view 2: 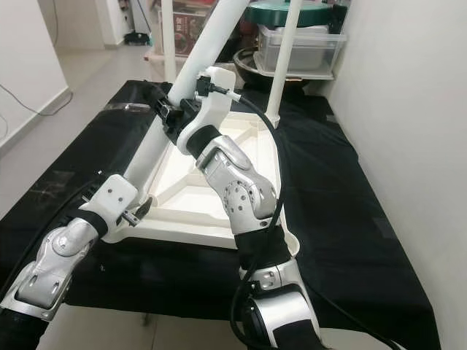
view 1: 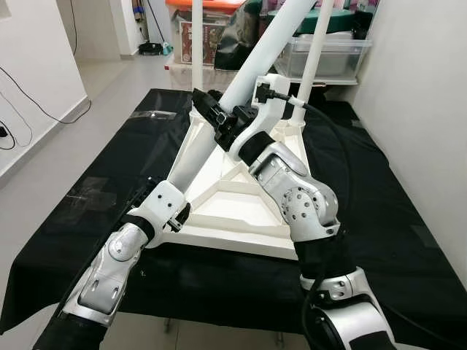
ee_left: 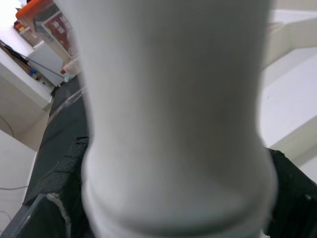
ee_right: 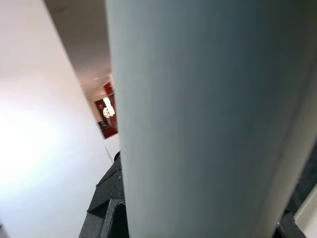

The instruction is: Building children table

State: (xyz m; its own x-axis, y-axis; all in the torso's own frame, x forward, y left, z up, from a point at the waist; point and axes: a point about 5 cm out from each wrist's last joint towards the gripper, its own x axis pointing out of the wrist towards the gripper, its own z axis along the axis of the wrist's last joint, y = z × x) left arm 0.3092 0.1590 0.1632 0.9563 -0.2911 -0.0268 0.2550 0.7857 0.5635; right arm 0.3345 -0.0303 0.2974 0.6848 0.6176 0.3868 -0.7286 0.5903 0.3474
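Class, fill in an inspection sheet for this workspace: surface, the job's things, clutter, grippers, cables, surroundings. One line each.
Surface: black cloth covers the work table.
Job's things: white tabletop lies underside up; two legs stand upright at its far corners; a third, tilted leg leans over its near left corner.
Clutter: nothing seen on the cloth.
Grippers: left gripper at the tilted leg's base; right gripper on it higher up.
Cables: black cable along the right arm; wall cable at left.
Surroundings: storage boxes, white walls, tiled floor.

Both eye views look steeply down from the head at centre frame; each wrist view presses close against the white leg (view 1: pixel 248 80).
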